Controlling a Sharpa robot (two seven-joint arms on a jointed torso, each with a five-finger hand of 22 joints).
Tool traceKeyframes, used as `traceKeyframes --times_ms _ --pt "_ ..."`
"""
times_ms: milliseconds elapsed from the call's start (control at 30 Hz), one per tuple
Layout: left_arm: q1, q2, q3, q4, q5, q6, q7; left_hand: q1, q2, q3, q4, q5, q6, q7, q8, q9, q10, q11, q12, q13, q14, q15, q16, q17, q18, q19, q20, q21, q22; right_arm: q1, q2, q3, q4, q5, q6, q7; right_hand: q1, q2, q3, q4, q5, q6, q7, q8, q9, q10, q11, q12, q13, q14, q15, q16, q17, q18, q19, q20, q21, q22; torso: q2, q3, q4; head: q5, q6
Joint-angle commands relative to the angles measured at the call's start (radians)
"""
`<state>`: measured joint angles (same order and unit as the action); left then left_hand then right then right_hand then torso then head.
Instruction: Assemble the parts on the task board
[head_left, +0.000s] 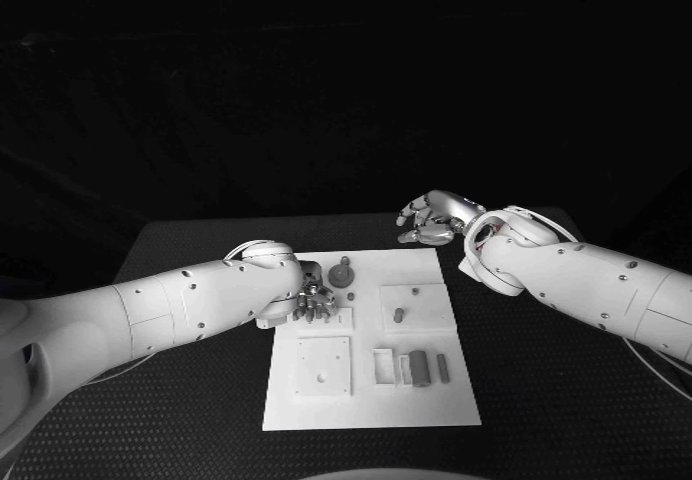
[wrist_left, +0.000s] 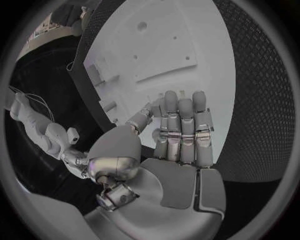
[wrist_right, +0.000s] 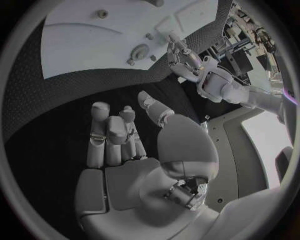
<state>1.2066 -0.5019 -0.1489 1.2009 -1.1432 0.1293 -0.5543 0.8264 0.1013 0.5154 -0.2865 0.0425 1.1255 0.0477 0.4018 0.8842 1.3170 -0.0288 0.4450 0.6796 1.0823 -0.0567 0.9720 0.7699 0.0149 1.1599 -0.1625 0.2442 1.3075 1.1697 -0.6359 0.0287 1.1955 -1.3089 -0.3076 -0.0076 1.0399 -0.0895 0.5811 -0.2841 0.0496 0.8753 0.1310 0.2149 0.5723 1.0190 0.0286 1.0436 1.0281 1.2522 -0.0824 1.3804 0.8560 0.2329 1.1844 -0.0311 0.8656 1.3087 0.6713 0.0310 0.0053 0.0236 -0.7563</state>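
The white task board (head_left: 368, 400) lies in the middle of the table. A round grey part (head_left: 342, 272) sits near its far edge, a small peg (head_left: 414, 291) and a short grey piece (head_left: 395, 314) to the right of it. A grey block (head_left: 418, 367) and a thin bar (head_left: 443, 368) lie near the board's right side. My left hand (head_left: 309, 300) hangs over the board's left edge with fingers straight and side by side (wrist_left: 181, 132), holding a small part. My right hand (head_left: 433, 220) hovers beyond the board's far edge, loosely cupped and empty (wrist_right: 119, 145).
A square recessed plate (head_left: 325, 365) takes up the board's near left. Black matting (head_left: 548, 400) surrounds the board on all sides. In the right wrist view the board (wrist_right: 75, 50), the round part (wrist_right: 139, 51) and my left hand (wrist_right: 184, 57) show across from the right hand.
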Motion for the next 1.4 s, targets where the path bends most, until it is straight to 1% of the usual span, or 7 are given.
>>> traceKeyframes --times_ms 33,267,433,500,900,1000,1400 --pt "-0.001 0.001 -0.001 0.005 -0.013 -0.003 0.01 0.008 0.002 0.001 -0.003 0.006 0.019 -0.023 0.003 0.001 -0.002 -0.006 0.005 0.001 -0.001 -0.009 0.006 -0.002 0.009 0.005 0.001 -0.007 0.005 0.0 0.0 0.0 0.001 -0.001 0.01 0.004 -0.01 0.001 -0.001 0.002 0.001 0.008 0.014 -0.006 -0.001 -0.001 0.003 0.006 -0.001 0.0 0.003 -0.005 0.001 0.029 0.001 -0.004 -0.006 0.015 0.0 -0.0004 -0.0001 0.0 -0.001" --pt "-0.006 0.004 -0.008 0.003 -0.03 0.001 0.008 0.007 0.001 0.0 -0.002 0.006 0.019 -0.022 0.003 0.001 -0.002 -0.005 0.005 0.001 -0.001 -0.009 0.007 -0.002 0.008 0.005 0.001 -0.007 0.005 0.0 0.0 0.0 0.002 -0.001 0.01 0.004 -0.011 0.001 -0.001 0.002 0.001 0.008 0.014 -0.006 -0.001 -0.001 0.003 0.007 -0.001 0.0 0.003 -0.005 0.001 0.029 0.001 -0.004 -0.006 0.015 0.0 0.0002 -0.0002 0.001 -0.002" --pt "-0.008 0.007 -0.019 0.004 -0.05 0.004 0.008 0.006 0.001 -0.001 -0.002 0.006 0.019 -0.022 0.002 0.001 -0.002 -0.005 0.005 0.001 -0.001 -0.009 0.007 -0.002 0.008 0.005 0.002 -0.008 0.005 0.0 -0.001 0.0 0.002 -0.001 0.01 0.004 -0.011 0.001 -0.001 0.002 0.001 0.008 0.014 -0.006 -0.001 -0.001 0.003 0.007 -0.001 0.0 0.003 -0.005 0.001 0.029 0.001 -0.004 -0.006 0.015 0.0 0.0001 -0.0002 0.001 -0.002" --pt "-0.009 0.007 -0.02 0.004 -0.05 0.004 0.008 0.006 0.001 -0.002 -0.002 0.006 0.019 -0.022 0.002 0.001 -0.002 -0.005 0.005 0.001 -0.001 -0.009 0.007 -0.003 0.008 0.005 0.002 -0.008 0.005 0.0 -0.001 0.0 0.002 -0.001 0.01 0.004 -0.011 0.001 -0.001 0.002 0.001 0.008 0.014 -0.006 -0.001 -0.001 0.003 0.007 -0.001 0.0 0.003 -0.005 0.001 0.029 0.001 -0.004 -0.006 0.015 0.0 0.0001 -0.0003 0.001 -0.002" --pt "-0.016 0.007 -0.021 0.004 -0.052 -0.007 0.01 0.003 0.002 -0.005 0.0 0.006 0.019 -0.022 0.002 0.002 -0.002 -0.005 0.005 0.001 -0.002 -0.008 0.007 -0.004 0.007 0.005 0.002 -0.009 0.005 0.0 -0.002 0.0 0.002 -0.001 0.011 0.004 -0.011 0.001 0.0 0.002 0.001 0.008 0.014 -0.006 -0.001 -0.001 0.003 0.007 -0.001 0.0 0.003 -0.005 0.001 0.029 0.001 -0.004 -0.006 0.015 0.0 0.0003 -0.0007 0.001 -0.002" --pt "-0.016 0.005 -0.021 0.005 -0.06 -0.023 0.015 0.003 0.002 -0.005 0.0 0.006 0.019 -0.022 0.002 0.002 -0.002 -0.005 0.005 0.001 -0.002 -0.008 0.007 -0.004 0.007 0.005 0.002 -0.009 0.005 0.0 -0.002 0.0 0.002 -0.001 0.01 0.004 -0.011 0.001 0.0 0.002 0.001 0.008 0.014 -0.006 -0.001 -0.001 0.003 0.007 -0.002 0.0 0.003 -0.005 0.001 0.029 0.001 -0.004 -0.006 0.015 0.0 0.0002 -0.0009 0.001 -0.002" --pt "-0.016 -0.028 -0.018 0.037 -0.058 -0.083 0.03 0.006 0.006 -0.005 -0.002 0.006 0.021 -0.023 0.002 0.002 -0.001 -0.006 0.006 0.001 -0.001 -0.009 0.009 -0.005 0.008 0.007 0.001 -0.009 0.006 -0.001 -0.004 0.0 0.002 -0.001 0.01 0.004 -0.012 0.001 0.0 0.002 0.001 0.008 0.014 -0.006 -0.002 -0.001 0.003 0.007 -0.002 0.0 0.003 -0.005 0.001 0.029 0.001 -0.004 -0.006 0.015 0.0 0.0 -0.0014 -0.002 -0.002"
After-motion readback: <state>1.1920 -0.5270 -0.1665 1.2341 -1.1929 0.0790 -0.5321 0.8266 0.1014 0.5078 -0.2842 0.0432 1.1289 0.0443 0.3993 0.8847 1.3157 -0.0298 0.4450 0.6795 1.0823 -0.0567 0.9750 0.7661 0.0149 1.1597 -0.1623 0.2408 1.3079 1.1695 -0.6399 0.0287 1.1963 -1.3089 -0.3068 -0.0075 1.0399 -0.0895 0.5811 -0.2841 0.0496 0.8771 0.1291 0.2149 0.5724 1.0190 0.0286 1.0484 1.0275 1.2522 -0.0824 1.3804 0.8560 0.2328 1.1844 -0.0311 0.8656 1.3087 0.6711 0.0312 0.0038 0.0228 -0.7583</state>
